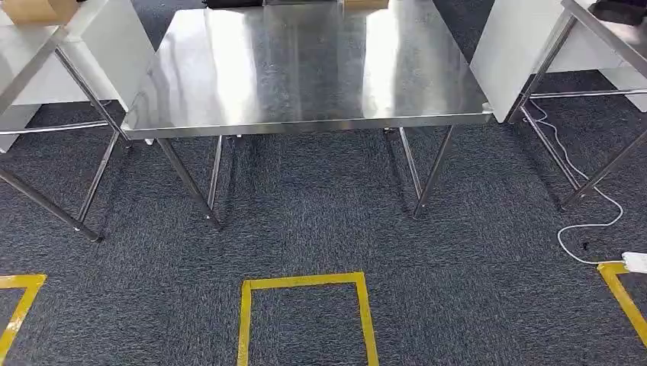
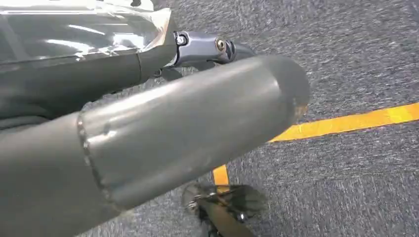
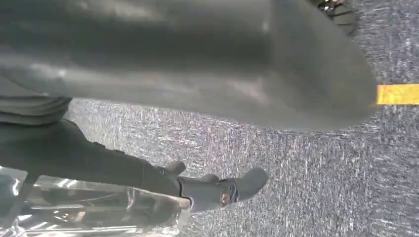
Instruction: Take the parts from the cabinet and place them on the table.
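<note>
A steel table (image 1: 305,126) stands straight ahead in the head view, with no parts on its top. My left hand (image 2: 148,123) hangs over the carpet, its thick thumb and dark fingers (image 2: 217,47) stretched out with nothing between them. My right hand (image 3: 197,64) hangs the same way, and carpet shows between its thumb and fingers (image 3: 237,190). A shiny crinkled clear film (image 2: 74,34) lies along the far side of the left fingers. A similar film (image 3: 89,207) lies by the right ones. I cannot tell what either film is.
Steel-framed side tables with white panels flank the main table at the left (image 1: 46,53) and right (image 1: 595,30). A cardboard box (image 1: 30,9) sits on the left one. A white cable (image 1: 587,206) trails to a power strip (image 1: 635,261). Yellow tape squares (image 1: 305,280) mark the carpet.
</note>
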